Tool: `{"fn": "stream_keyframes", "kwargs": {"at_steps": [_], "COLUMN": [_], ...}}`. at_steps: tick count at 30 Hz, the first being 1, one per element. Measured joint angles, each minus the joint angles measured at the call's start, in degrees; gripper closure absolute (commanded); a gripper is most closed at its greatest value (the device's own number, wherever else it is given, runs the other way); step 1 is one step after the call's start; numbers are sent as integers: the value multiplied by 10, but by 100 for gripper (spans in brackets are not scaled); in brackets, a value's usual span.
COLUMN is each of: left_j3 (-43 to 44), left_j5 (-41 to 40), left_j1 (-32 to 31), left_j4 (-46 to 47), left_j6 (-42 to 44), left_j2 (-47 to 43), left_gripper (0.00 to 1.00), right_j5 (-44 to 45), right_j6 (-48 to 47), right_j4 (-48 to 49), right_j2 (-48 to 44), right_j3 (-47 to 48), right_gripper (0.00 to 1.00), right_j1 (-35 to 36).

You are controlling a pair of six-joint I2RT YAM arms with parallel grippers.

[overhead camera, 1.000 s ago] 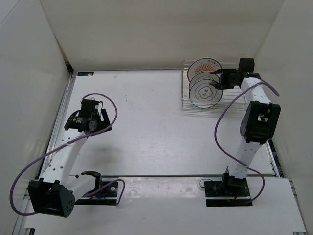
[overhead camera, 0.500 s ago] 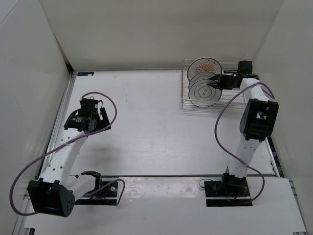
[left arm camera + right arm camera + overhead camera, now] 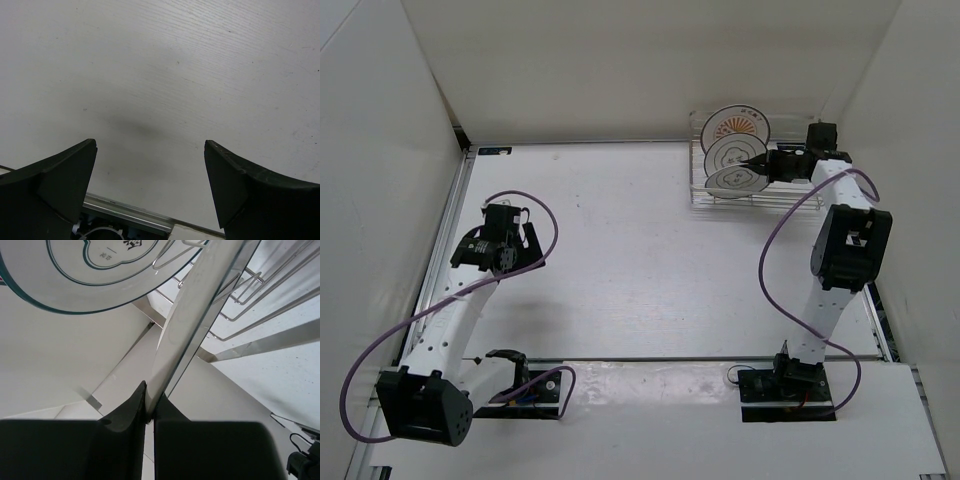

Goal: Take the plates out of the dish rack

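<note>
Overhead view first: the dish rack sits in the upper right of the frame with three plates standing in it. The sunburst plate is at the back, and two white plates stand in front of it. My right pincer reaches in from the right to the white plates' right edge; from up here I can't tell which one it meets. My left pincer hangs over the table at mid-left, well apart from the rack.

Left wrist view: my left pincer is spread wide, with nothing between the fingers and only bare table below.

Right wrist view shows what the overhead hides. My right pincer is pinched tight on the rim of an edge-on plate that slants towards the top right. A second white plate with a dark ring fills the upper left, and wire rods cross the upper right.
</note>
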Motion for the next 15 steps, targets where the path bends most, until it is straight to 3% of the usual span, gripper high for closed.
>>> {"fn": "stream_keyframes", "kwargs": {"at_steps": [15], "left_j3": [-38], "left_j5": [-10], "left_j1": [1], "left_j4": [7], "left_j6": [17], "left_j2": [-40], "left_gripper": [0], "right_j5": [25], "right_j6": [-90], "right_j4": [-52], "right_j2": [-78], "right_j3": [-13], "right_gripper": [100], "right_j1": [-11]}}
